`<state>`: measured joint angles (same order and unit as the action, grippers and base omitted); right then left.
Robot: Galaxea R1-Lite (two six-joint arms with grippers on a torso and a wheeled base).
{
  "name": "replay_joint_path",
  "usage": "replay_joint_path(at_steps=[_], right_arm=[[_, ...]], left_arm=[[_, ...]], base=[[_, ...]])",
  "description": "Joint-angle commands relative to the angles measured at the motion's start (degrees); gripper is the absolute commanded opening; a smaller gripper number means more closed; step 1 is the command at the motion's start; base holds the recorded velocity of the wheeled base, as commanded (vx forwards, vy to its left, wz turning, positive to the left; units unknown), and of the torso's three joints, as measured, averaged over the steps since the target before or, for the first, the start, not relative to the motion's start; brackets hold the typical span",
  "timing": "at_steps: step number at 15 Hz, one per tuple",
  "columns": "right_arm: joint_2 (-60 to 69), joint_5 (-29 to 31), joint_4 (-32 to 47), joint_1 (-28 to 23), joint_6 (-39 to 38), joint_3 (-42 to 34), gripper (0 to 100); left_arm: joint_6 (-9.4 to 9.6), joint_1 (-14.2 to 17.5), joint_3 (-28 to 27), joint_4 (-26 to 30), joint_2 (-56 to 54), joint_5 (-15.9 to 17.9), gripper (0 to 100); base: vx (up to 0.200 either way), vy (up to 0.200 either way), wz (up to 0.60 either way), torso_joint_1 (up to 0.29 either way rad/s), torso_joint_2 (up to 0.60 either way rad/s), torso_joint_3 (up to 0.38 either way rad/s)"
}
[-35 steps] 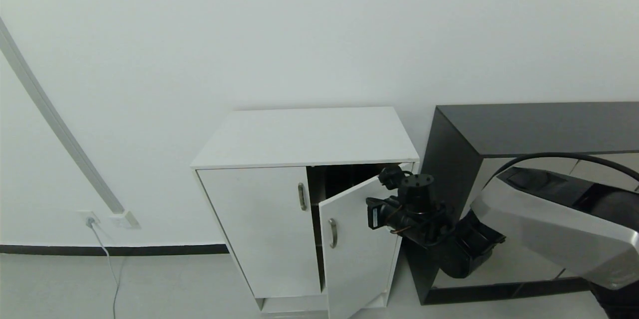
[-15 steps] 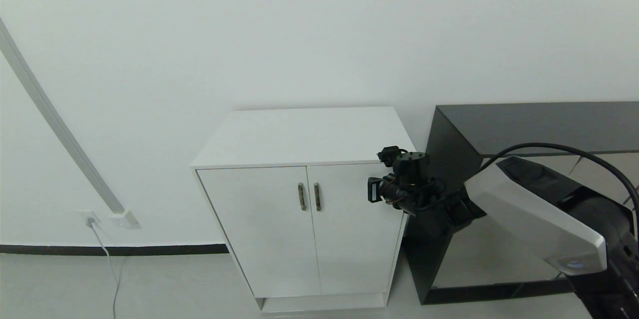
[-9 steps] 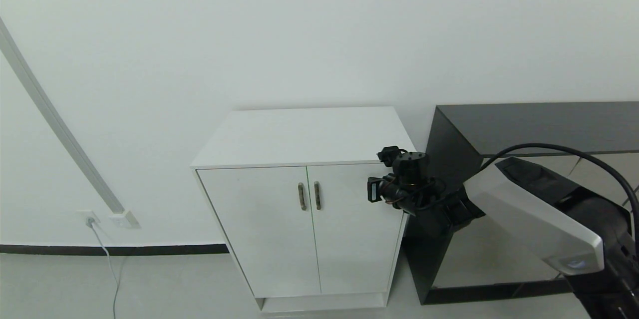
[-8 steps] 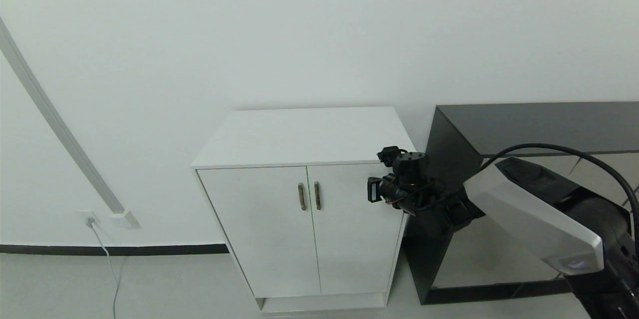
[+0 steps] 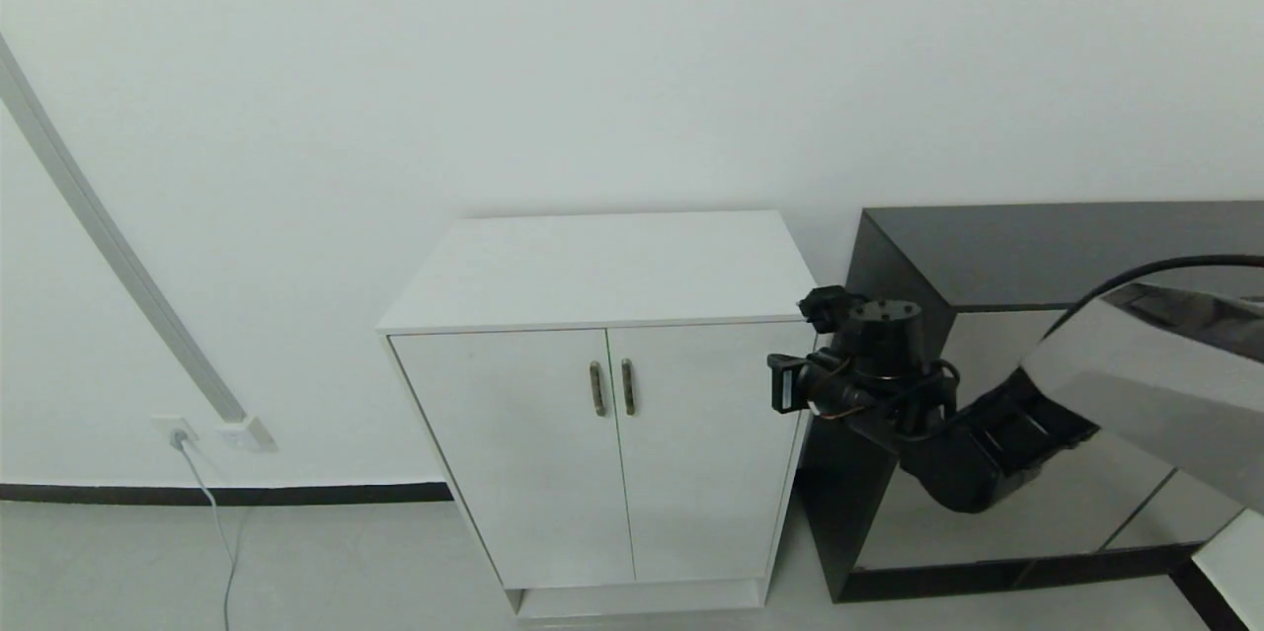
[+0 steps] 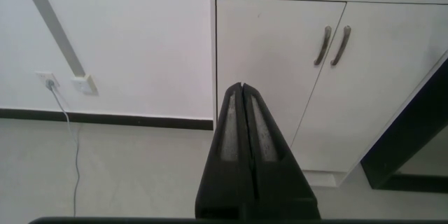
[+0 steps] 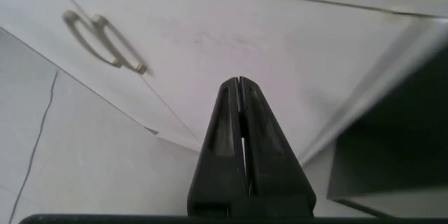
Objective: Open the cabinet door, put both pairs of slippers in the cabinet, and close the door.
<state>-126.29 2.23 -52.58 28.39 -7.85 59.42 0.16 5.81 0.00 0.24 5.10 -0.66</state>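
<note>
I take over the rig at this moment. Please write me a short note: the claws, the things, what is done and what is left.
The left claw is shut and empty, facing the cabinet from farther back.
The right claw is shut and empty, close to the right door, near its outer edge.
Both doors are shut.
Done: the door is closed.
The slippers: the shut doors hide the inside, so I cannot confirm they are in.
Left: if they are in, probably nothing but parking the arms.
</note>
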Motion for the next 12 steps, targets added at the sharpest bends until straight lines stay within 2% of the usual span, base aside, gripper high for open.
replay_joint_path(at_steps=[1, 3, 5, 7, 8, 10, 11, 12], right_arm=[[21.4, 0.1, -2.8, -0.8, -0.1, -18.5, 0], [32.9, 1.2, -2.5, -0.8, -0.1, -28.4, 0], [43.1, 6.8, -2.4, -1.8, 0.2, -38.1, 0], [53.8, 14.6, -0.8, -6.2, 1.8, -47.2, 0], [59.1, 17.3, 1.0, -10.0, 3.4, -51.4, 0], [71.6, 17.7, 6.3, -17.0, 4.6, -58.4, 0], [78.7, 17.6, 11.4, -18.4, 5.2, -59.4, 0], [87.4, 17.6, 20.1, -18.5, 5.4, -59.4, 0]], left_arm=[[0.02, 0.1, 0.0, 0.0, 0.0, 0.0, 0], [0.02, 0.0, 0.0, 0.0, 0.0, 0.0, 0], [-0.07, 0.1, 0.0, 0.0, 0.0, 0.0, 0], [-0.07, 0.1, 0.0, 0.0, 0.0, 0.0, 0], [-0.07, 0.1, 0.0, 0.0, 0.0, 0.0, 0], [-0.07, 0.1, 0.0, 0.0, 0.0, 0.0, 0], [-0.07, 0.1, 0.0, 0.0, 0.0, 0.0, 0], [-0.07, 0.1, 0.0, 0.0, 0.0, 0.0, 0]], base=[[0.0, 0.0, 0.0, 0.0, 0.0, 0.0], [0.0, 0.0, 0.0, 0.0, 0.0, 0.0], [0.0, 0.0, 0.0, 0.0, 0.0, 0.0], [0.0, 0.0, 0.0, 0.0, 0.0, 0.0], [0.0, 0.0, 0.0, 0.0, 0.0, 0.0], [0.0, 0.0, 0.0, 0.0, 0.0, 0.0], [0.0, 0.0, 0.0, 0.0, 0.0, 0.0], [0.0, 0.0, 0.0, 0.0, 0.0, 0.0]])
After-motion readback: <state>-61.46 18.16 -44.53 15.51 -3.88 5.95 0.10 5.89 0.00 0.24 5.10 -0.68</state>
